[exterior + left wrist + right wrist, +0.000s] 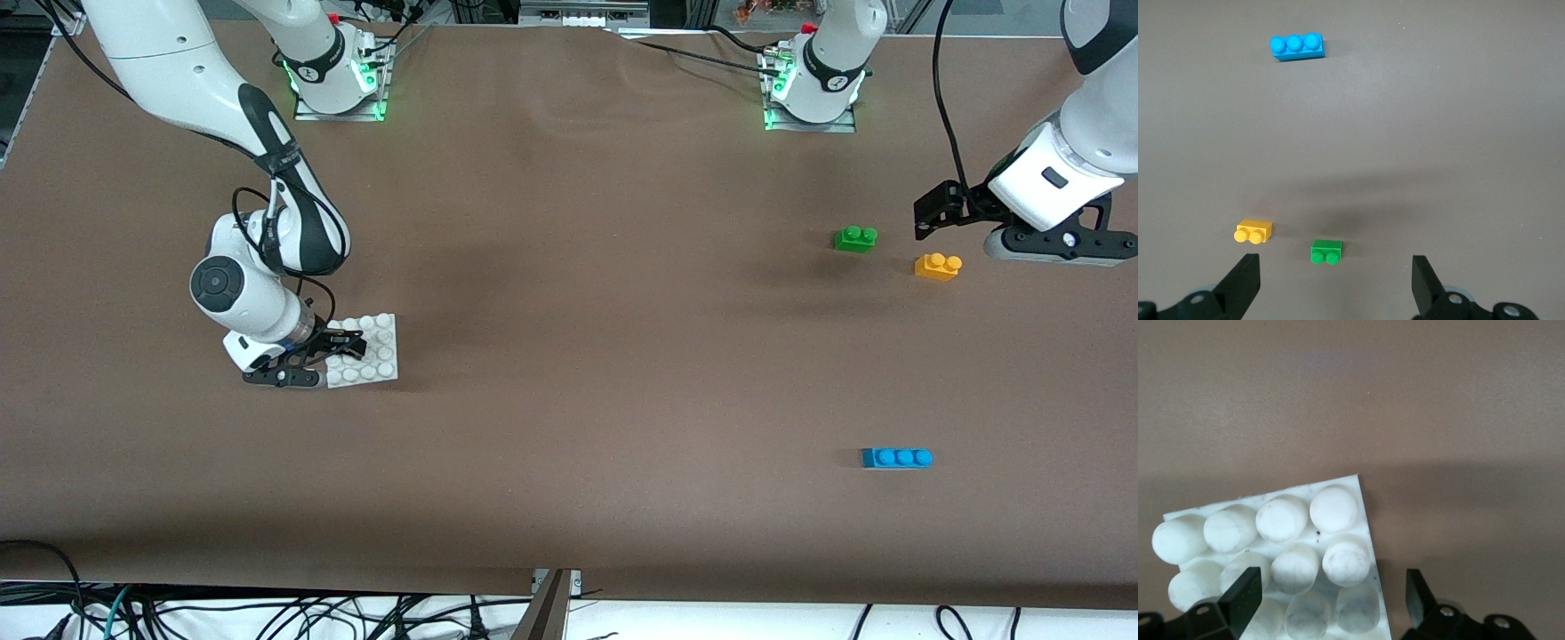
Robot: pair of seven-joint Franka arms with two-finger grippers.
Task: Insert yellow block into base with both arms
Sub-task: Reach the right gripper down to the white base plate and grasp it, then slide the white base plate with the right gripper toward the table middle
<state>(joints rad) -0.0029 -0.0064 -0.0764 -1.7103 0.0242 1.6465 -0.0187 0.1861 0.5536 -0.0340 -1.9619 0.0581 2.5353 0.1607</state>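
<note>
The yellow block (937, 266) (1255, 231) lies on the table toward the left arm's end, studs up. My left gripper (1058, 247) (1335, 283) hangs open in the air beside it with nothing between its fingers. The white studded base (373, 351) (1291, 527) lies flat toward the right arm's end. My right gripper (320, 360) (1331, 590) is down at the base's edge. It is open, one finger (1245, 587) over the studs and the other (1417, 587) just off the plate's side, with a gap to the plate.
A green two-stud brick (855, 238) (1327, 251) sits close to the yellow block, slightly farther from the front camera. A blue three-stud brick (896, 458) (1297, 47) lies nearer to that camera. Brown table (587, 293) stretches between the base and the bricks.
</note>
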